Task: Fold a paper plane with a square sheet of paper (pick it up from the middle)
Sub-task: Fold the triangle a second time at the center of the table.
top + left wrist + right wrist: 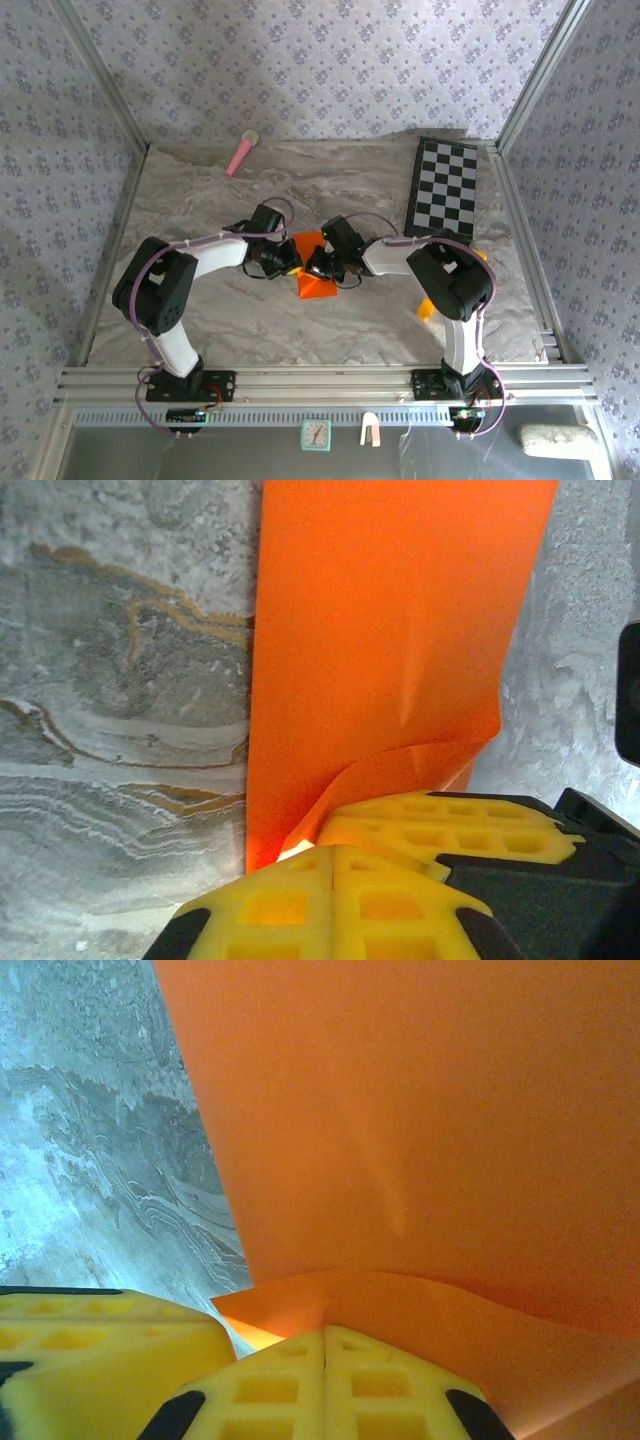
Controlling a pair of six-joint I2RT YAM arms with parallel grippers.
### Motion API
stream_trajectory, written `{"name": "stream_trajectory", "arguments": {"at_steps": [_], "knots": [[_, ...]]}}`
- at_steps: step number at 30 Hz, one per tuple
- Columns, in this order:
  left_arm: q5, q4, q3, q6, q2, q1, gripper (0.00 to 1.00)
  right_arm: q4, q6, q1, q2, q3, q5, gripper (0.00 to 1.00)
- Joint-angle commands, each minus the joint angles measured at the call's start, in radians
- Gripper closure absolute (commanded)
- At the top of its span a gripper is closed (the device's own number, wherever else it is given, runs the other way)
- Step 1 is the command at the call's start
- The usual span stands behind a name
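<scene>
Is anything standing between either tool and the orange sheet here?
Nothing visible. The left tool and right tool, side by side, are both shut on the lifted edge of the orange sheet.

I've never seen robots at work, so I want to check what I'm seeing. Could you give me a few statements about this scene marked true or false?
1. The left gripper and right gripper meet at the thin bright orange sheet of paper mid-table. True.
2. The pink stick lies on the black-and-white checkerboard. False: it lies at the table's far left, and the board is at the far right.
3. The left gripper's jaws stand wide open. False: they are shut, pinching the paper's edge.
4. The paper's edge curls up where the fingertips hold it. True.
</scene>
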Motion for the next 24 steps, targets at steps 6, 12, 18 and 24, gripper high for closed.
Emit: {"name": "stream_trajectory", "arguments": {"at_steps": [6,12,18,24], "knots": [[-0.053,-0.051,0.034,0.025,0.039,-0.009,0.99,-0.06,-0.005,-0.002,0.028,-0.005,0.015,1.0],[-0.069,-0.063,0.035,0.03,0.065,-0.01,1.0,-0.012,-0.003,-0.002,-0.002,-0.021,0.003,1.0],[-0.108,-0.098,0.044,0.053,0.079,-0.01,1.0,0.055,-0.027,-0.011,-0.05,-0.035,-0.026,1.0],[-0.113,-0.12,0.062,0.091,0.098,-0.011,1.0,0.01,-0.16,-0.022,-0.078,-0.042,-0.034,1.0]]}}
